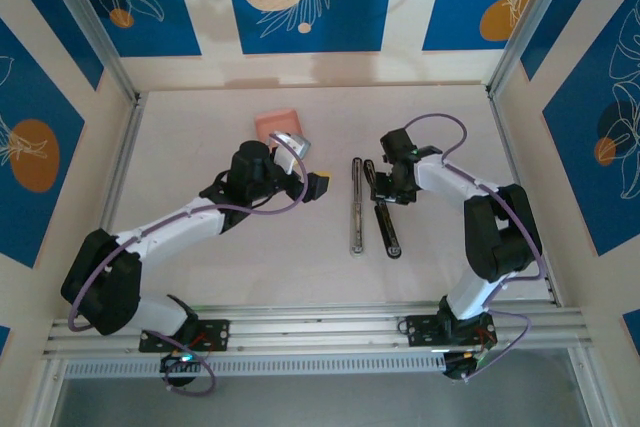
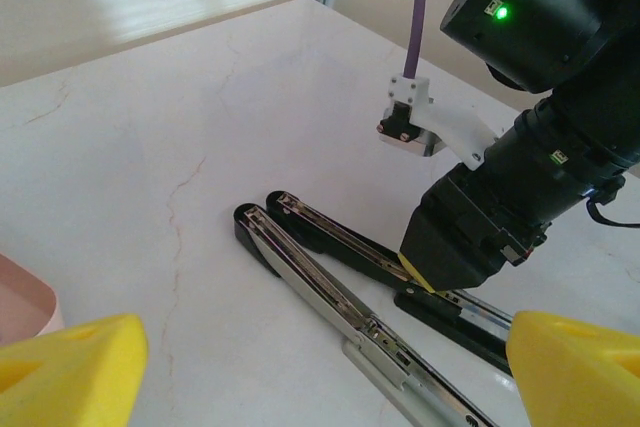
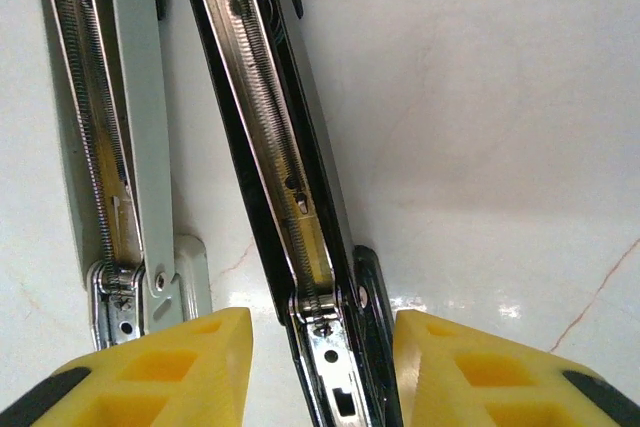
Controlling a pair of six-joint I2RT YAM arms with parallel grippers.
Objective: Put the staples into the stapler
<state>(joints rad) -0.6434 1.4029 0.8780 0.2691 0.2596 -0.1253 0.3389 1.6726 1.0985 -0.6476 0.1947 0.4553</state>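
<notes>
From above, two staplers (image 1: 356, 209), one grey and one black, lie folded open in the middle of the table (image 1: 200, 147), side by side, close together at the upper end and drifting apart toward the bottom of the frame. My right tool (image 1: 384, 187) sits over the upper end of the right-hand, black one. My left tool (image 1: 308, 167) hangs just left of the staplers and below the pink tray (image 1: 270, 125), which is in the upper left of the table. A grey patch shows at the tray's lower right corner, but I cannot tell whether it is the staples. In my left wrist view the yellow pads stand far apart in the two bottom corners, spread wide with nothing between them. The open staplers run diagonally across the lower middle, with my right tool at the black one at the right. In my right wrist view the fingers (image 3: 170, 367) straddle the black stapler, with its spring and open channel. The jaws are parted, with a bare gap on the left side, so I am not clamping it. I judge that the channel is exposed and ready, and I see no strip in it. The next move calls for closing my right tool on the black stapler to straighten it, then pinching one tiny strip at the tray and laying it straight along that narrow channel.
</notes>
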